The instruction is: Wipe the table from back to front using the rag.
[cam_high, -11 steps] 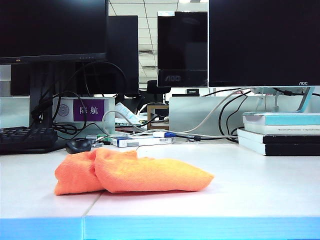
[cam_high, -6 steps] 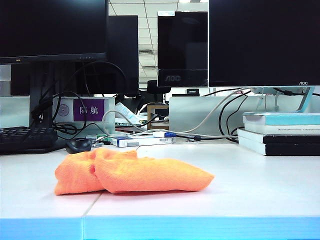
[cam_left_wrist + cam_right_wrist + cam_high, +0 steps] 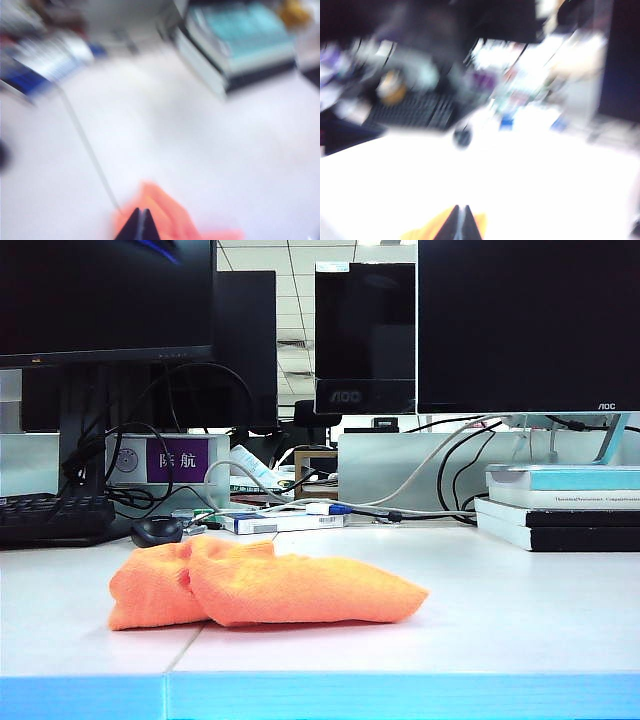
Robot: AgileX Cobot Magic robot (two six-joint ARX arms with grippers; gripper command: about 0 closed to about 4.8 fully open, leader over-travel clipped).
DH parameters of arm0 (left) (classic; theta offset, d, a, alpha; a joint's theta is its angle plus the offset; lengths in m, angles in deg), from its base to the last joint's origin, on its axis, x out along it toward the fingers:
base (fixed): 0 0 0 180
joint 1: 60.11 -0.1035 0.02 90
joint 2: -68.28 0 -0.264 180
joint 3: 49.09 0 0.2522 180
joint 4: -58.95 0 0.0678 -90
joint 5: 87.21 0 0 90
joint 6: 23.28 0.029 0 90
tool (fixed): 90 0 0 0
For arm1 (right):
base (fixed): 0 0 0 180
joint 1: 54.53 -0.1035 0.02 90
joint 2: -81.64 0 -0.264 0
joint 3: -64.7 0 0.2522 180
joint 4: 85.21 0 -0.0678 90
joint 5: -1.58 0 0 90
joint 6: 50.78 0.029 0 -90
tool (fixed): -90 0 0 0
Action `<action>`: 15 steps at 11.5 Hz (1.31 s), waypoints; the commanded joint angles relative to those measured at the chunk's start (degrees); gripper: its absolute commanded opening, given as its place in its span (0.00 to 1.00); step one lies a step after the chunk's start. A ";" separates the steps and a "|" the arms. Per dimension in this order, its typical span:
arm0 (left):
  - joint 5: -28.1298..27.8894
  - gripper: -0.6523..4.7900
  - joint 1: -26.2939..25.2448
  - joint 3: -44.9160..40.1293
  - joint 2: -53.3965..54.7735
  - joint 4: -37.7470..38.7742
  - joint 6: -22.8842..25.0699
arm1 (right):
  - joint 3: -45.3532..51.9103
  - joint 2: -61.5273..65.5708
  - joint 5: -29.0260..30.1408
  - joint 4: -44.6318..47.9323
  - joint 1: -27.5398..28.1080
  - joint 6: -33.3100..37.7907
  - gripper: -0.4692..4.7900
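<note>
You see the orange rag (image 3: 260, 585) lying bunched and folded on the white desk (image 3: 500, 610), left of the middle in the exterior view and close to the light blue front edge, with one fold overlapping another. A thin dark seam in the desk runs out from under it toward the front. Neither arm shows in that view. Behind the rag you have a black mouse (image 3: 157, 531) and a black keyboard (image 3: 52, 518) at the left, a small flat box (image 3: 280, 522) near the middle, and a stack of books (image 3: 560, 505) at the right, with dark monitors (image 3: 525, 325) standing across the back. Your left tool (image 3: 138, 227) shows in its blurred wrist view as two dark tips pressed together with no gap, poised over an edge of the rag (image 3: 165, 215), holding nothing; it is well clear of the cloth. The books (image 3: 240, 45) lie well beyond it. Your right tool (image 3: 460, 225) also has its tips together and empty, with a bit of the rag (image 3: 432, 227) just behind them in that equally blurred view, and the keyboard (image 3: 415, 110) and mouse (image 3: 462, 137) farther off across the bare desk (image 3: 545, 175).
</note>
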 commanded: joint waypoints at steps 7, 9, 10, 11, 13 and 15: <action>-3.69 0.63 7.89 0.20 15.41 11.85 5.01 | -0.26 11.47 -17.29 -5.92 -32.26 -6.19 0.09; -4.68 0.63 10.27 0.20 18.93 14.14 5.31 | -0.28 10.91 -18.21 -4.63 -31.76 -4.57 0.09; -5.44 0.63 11.45 0.20 26.71 13.00 5.44 | -0.26 10.54 -19.02 -4.61 -31.87 -4.50 0.09; -5.42 0.63 11.45 0.20 27.87 12.24 5.44 | -0.26 10.54 -19.02 -4.61 -31.87 -4.52 0.09; -5.42 0.63 11.45 0.17 29.83 11.23 5.42 | -0.28 10.54 -19.02 -4.59 -31.87 -4.52 0.09; -4.76 0.26 13.70 0.17 35.60 14.12 7.69 | -0.28 10.54 -18.99 -4.59 -31.87 -4.52 0.09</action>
